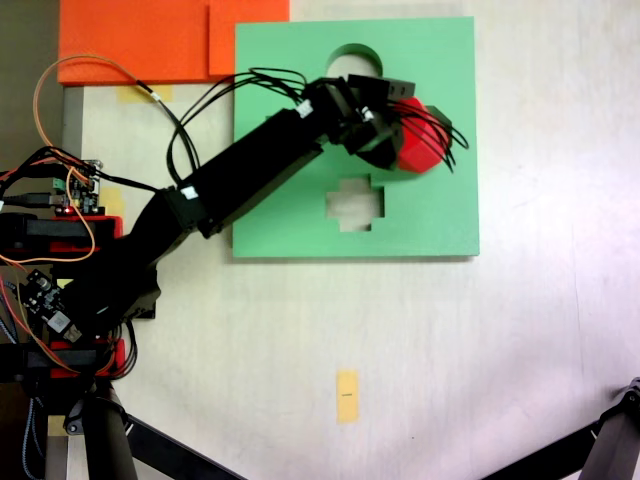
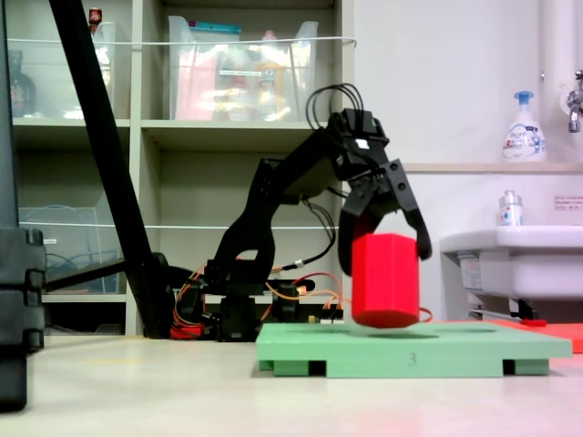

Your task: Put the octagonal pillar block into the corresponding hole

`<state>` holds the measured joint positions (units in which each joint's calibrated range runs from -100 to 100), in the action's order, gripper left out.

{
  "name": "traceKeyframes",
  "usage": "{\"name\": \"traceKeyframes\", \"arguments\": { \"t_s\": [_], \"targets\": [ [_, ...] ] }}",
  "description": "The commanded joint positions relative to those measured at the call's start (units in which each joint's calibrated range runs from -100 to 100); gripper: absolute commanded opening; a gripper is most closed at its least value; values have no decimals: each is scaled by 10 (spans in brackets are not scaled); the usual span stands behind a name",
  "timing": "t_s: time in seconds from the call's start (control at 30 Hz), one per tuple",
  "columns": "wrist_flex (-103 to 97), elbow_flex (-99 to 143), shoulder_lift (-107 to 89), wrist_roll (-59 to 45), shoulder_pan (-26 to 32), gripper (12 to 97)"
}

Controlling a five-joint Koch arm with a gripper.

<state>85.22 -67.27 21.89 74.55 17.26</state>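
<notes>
The octagonal pillar block [image 1: 425, 158] [image 2: 385, 291] is a bright red foam prism. My gripper [image 1: 415, 148] [image 2: 385, 259] is shut on its upper part, one finger on each side. The block hangs slightly tilted, with its bottom just at the top surface of the green foam board [image 1: 440, 220] [image 2: 455, 350], over the board's right middle. The corresponding hole is hidden under the block and gripper. The round cutout [image 1: 352, 62] lies at the board's far edge and the cross-shaped cutout [image 1: 355, 203] to the left of the block.
Orange foam sheets [image 1: 150, 40] lie beyond the board's far left corner. The arm's base and circuit boards with wires [image 1: 70, 190] sit at the left table edge. A yellow tape mark [image 1: 347, 395] is on the bare table. Black stand legs [image 1: 610, 445] cross the near corners.
</notes>
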Motion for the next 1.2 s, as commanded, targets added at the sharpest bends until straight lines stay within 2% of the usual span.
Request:
{"name": "traceKeyframes", "arguments": {
  "t_s": [0.0, 0.37, 0.73, 1.17],
  "targets": [
    [-67, -49, -12, -5, -4, 363],
    [-114, -48, 38, -32, 7, 363],
    [-45, -48, -7, -34, 20, 363],
    [-28, -47, 58, -34, 14, 363]
  ]
}}
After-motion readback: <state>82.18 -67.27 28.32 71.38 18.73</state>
